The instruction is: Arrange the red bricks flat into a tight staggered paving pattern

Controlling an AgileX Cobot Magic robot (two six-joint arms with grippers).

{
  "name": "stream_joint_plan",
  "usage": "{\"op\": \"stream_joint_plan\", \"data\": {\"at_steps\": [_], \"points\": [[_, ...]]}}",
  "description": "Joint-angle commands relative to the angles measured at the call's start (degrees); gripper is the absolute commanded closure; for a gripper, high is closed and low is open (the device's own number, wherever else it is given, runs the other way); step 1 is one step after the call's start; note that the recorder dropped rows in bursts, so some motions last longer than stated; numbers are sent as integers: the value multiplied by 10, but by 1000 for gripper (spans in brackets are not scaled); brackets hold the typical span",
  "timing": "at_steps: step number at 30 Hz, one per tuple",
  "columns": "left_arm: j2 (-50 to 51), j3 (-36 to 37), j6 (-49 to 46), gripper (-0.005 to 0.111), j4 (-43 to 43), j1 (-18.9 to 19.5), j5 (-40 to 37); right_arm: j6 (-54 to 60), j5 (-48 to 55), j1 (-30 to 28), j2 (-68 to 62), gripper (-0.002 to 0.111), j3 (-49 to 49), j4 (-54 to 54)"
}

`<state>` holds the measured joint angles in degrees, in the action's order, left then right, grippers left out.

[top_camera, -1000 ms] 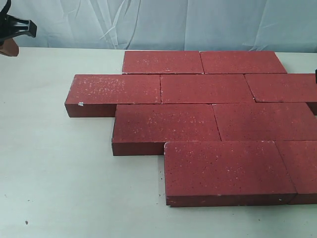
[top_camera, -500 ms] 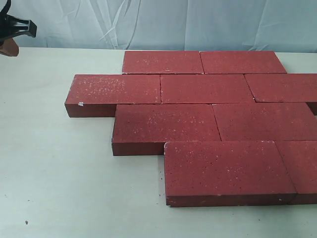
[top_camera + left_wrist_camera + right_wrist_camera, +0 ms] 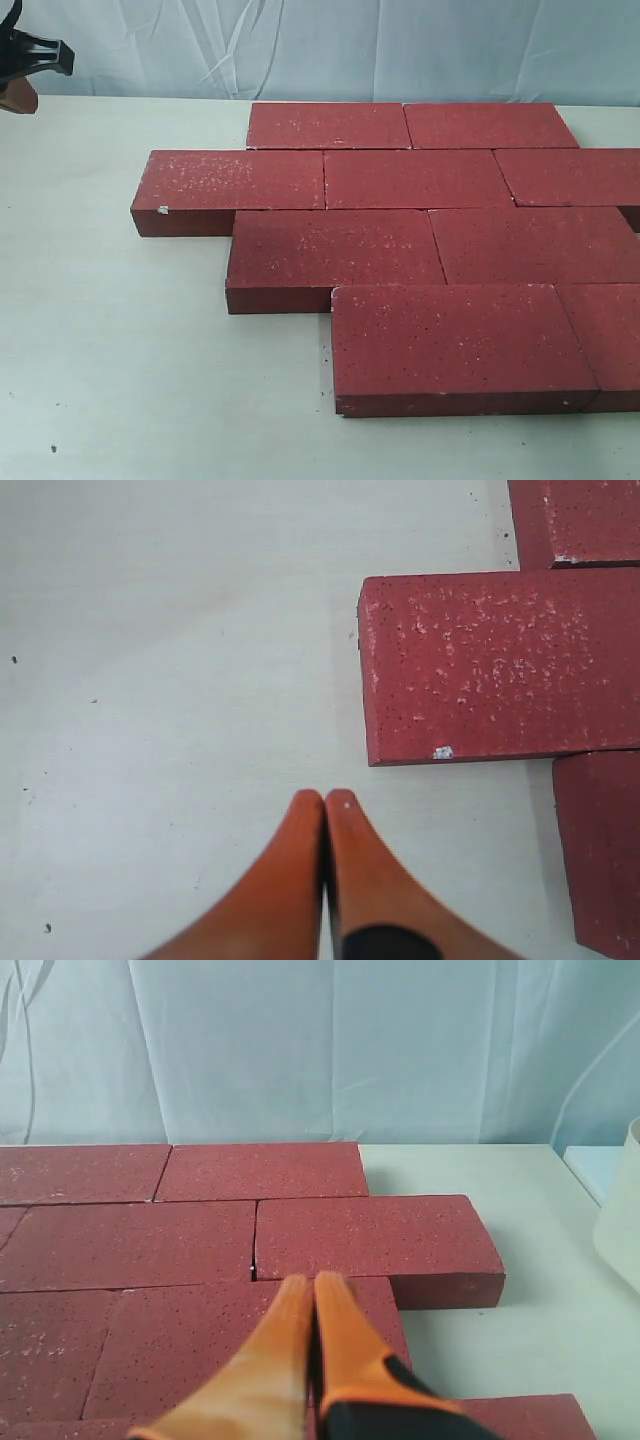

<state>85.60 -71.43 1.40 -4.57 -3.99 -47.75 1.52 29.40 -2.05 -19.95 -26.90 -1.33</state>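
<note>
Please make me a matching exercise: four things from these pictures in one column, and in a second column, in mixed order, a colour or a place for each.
Things:
1. bricks
2. table
3. left gripper
4. right gripper

Colour or place:
A. pale cream
B. dark red with white speckles
C. aimed at the paved rows
D. aimed at bare surface beside one block's end

Pairs: 1-B, 2-A, 3-D, 4-C

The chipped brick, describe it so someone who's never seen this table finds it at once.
Find the red bricks on the pale table. In the exterior view, follow the second row from the curtain to its left end. That end brick juts farthest left and has a white chip on its near left corner.
</note>
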Motion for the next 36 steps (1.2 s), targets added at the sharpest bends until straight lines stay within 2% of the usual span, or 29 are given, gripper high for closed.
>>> {"op": "stream_joint_plan", "data": {"at_steps": [1, 9, 20, 24, 36], "points": [[-7, 3, 0, 107, 3, -2, 3, 0, -8, -2, 4, 109, 2, 2], [-7, 3, 0, 107, 4, -2, 4, 0, -9, -2, 31, 109, 38, 2], [-7, 3, -1, 107, 4, -2, 4, 0, -33, -2, 200, 109, 170, 2], [-7, 3, -1, 107, 4, -2, 5, 0, -100, -2, 200, 109, 198, 3], [-7, 3, -1, 107, 4, -2, 19, 0, -108, -2, 200, 109, 269, 4]]}}
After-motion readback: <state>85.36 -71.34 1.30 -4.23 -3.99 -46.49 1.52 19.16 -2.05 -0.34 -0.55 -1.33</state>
